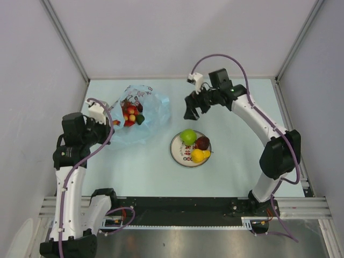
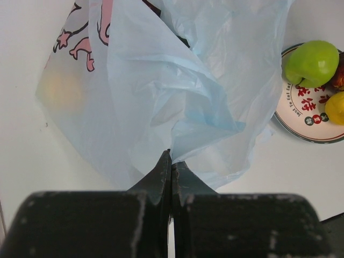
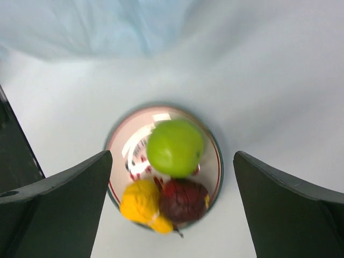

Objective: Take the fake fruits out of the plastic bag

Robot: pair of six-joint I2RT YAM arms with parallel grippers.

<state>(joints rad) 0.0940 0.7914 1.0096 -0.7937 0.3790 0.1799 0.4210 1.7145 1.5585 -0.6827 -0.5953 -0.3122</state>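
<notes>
Left hand [image 2: 171, 161] is clenching a fold of the plastic bag [image 2: 161, 97], holding it off the worktop [image 1: 145, 166], so it is busy. Right hand [image 1: 192, 110] is hanging released, jaws wide apart, over the plate's [image 1: 176, 152] far edge. Green apple [image 1: 188, 136], yellow piece [image 1: 199, 156] and dark red piece [image 1: 202, 142] are sitting on the plate. Red berries [image 1: 129, 113] and dark green piece [image 1: 140, 119] are lying inside the bag, far-left of the plate, showing through the mouth. Left hand is sitting nearer them, but the free right hand is likely the one reaching: leftward away from the plate, then down into the mouth.
</notes>
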